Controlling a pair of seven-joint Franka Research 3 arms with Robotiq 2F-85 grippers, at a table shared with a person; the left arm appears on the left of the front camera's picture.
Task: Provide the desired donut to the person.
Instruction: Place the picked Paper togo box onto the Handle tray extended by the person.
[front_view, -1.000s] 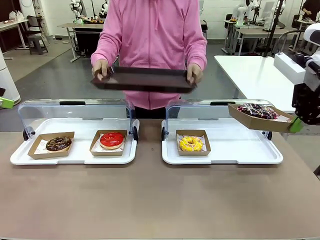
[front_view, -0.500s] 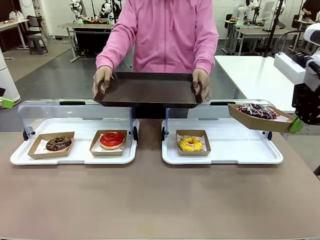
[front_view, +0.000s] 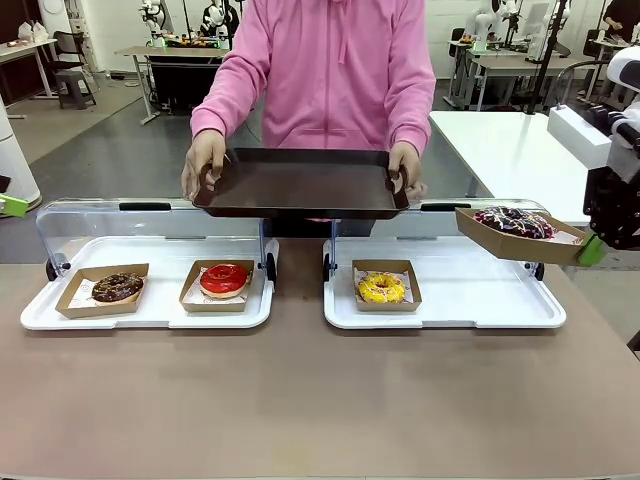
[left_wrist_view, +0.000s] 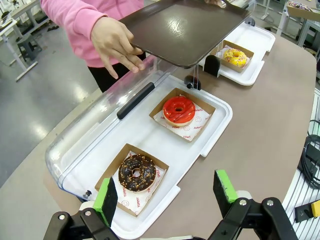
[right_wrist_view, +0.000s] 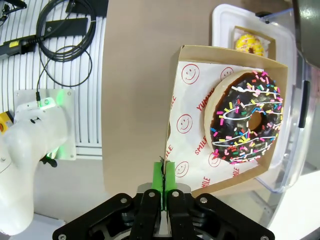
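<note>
Sprinkled donut (front_view: 513, 221) sits in a brown carton (front_view: 520, 238) that the right jaws hold by its edge, raised above the far right corner of the right display tray (front_view: 450, 318). That tray holds one carton with a yellow donut (front_view: 381, 288); the left display tray (front_view: 150, 318) holds two, with a chocolate donut (front_view: 117, 287) and a red donut (front_view: 224, 279). Four donuts, four cartons, two white trays on the desk (front_view: 300, 400), both clear lids (front_view: 150, 225) open. The person (front_view: 330, 70) holds a dark serving tray (front_view: 300, 185) in both hands (front_view: 203, 160) above the lids; since a second ago it has come nearer and tipped toward the robot, while the held carton has not moved.

From the left wrist, the left jaws stand released, green pads (left_wrist_view: 106, 200) wide apart with nothing between, off to the left of the left display tray.

From the right wrist, the jaws are clenched on the carton's rim and its smiley-printed paper liner (right_wrist_view: 187, 125).
</note>
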